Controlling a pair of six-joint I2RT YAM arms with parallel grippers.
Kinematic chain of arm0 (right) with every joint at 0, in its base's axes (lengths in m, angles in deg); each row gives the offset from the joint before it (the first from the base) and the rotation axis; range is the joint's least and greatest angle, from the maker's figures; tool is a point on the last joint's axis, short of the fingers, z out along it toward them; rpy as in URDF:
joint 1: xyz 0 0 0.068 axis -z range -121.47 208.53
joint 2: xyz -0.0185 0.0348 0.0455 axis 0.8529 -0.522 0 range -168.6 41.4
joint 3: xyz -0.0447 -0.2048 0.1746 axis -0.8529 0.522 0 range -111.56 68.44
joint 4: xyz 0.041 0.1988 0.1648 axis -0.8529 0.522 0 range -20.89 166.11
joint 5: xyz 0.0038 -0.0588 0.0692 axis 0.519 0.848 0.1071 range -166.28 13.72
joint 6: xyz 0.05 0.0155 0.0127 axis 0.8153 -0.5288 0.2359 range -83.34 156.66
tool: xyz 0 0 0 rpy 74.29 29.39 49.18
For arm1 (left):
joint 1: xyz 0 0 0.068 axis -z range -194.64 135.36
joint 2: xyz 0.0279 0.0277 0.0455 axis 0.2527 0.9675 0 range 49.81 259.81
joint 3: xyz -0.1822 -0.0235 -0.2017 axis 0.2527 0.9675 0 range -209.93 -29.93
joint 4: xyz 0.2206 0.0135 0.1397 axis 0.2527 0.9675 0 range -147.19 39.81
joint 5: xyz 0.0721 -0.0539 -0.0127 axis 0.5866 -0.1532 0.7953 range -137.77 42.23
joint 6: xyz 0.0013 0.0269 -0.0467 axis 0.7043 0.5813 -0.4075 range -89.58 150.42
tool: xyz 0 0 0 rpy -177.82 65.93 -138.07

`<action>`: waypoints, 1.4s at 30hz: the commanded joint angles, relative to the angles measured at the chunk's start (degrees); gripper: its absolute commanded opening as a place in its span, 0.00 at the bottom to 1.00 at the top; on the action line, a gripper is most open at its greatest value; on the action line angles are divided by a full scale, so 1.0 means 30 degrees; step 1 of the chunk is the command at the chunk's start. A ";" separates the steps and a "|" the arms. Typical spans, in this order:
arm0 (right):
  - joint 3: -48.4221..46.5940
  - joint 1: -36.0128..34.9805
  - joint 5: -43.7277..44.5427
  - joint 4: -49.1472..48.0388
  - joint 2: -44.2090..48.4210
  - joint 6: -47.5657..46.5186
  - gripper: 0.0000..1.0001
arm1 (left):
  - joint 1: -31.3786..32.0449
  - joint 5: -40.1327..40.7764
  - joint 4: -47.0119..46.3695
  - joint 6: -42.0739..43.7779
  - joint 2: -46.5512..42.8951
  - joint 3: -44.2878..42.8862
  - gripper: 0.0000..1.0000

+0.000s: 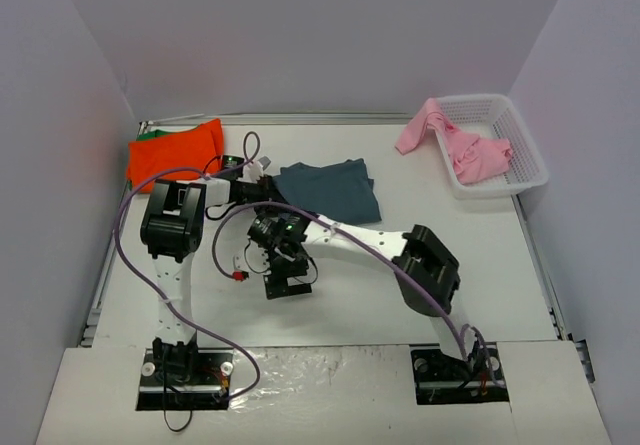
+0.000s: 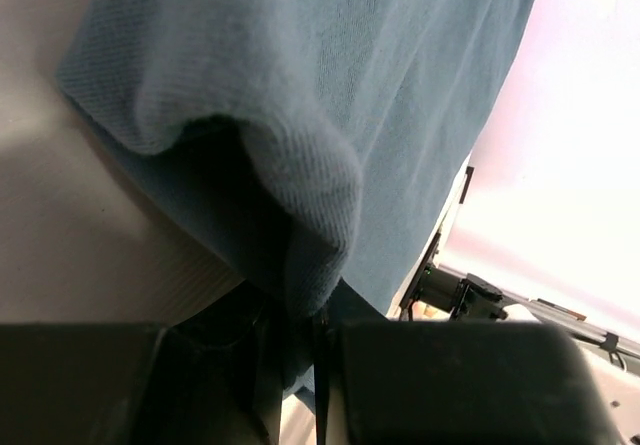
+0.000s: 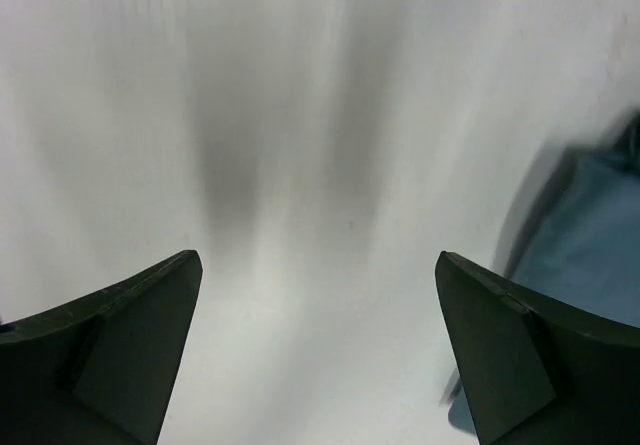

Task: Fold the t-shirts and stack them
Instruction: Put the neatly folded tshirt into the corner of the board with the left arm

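Observation:
The dark slate-blue t-shirt (image 1: 330, 190) lies partly folded at the table's middle back. My left gripper (image 1: 263, 187) is at its left edge, shut on a fold of the cloth (image 2: 300, 165), which bulges up from the jaws (image 2: 320, 325). My right gripper (image 1: 286, 283) is open and empty over bare table, just in front of the shirt; the wrist view shows its fingers wide apart (image 3: 318, 345) and the blue cloth (image 3: 590, 255) at the right edge. The orange-red t-shirt (image 1: 175, 153) lies folded at the back left on the green one (image 1: 150, 135). The light pink t-shirt (image 1: 455, 143) hangs over the basket's edge.
The white lattice basket (image 1: 522, 150) stands at the back right. White walls close in the table at the back and both sides. Purple cables loop around the left arm (image 1: 175, 227). The right arm (image 1: 425, 270) stretches across the table's middle.

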 commanded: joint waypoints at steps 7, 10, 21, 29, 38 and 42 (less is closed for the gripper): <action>0.2523 0.9647 -0.3288 0.3060 0.5201 -0.2281 1.00 | -0.0301 0.0829 0.3820 0.3442 -0.0865 -0.1836 0.02; 0.3079 1.2200 -0.3637 0.2974 0.5024 -0.1987 1.00 | -0.0447 0.1503 0.4969 0.4824 -0.0836 -0.2570 0.02; 0.4428 1.5696 -0.6830 0.2210 0.4850 -0.1225 1.00 | -0.1297 0.6690 1.2206 0.9248 -0.0310 -0.9212 0.02; 0.4721 1.7162 -0.8590 0.2153 0.3765 -0.1576 1.00 | -0.1356 0.9998 1.6716 1.0537 0.2147 -1.6277 0.02; 0.5599 1.7778 -0.9352 0.2006 0.3473 -0.2191 1.00 | -0.1473 1.4864 1.9327 1.1884 0.3559 -2.1786 0.02; 0.5688 1.7807 -0.9409 0.2006 0.3149 -0.2250 1.00 | -0.1503 1.7522 1.9706 1.2999 0.3383 -2.2873 0.02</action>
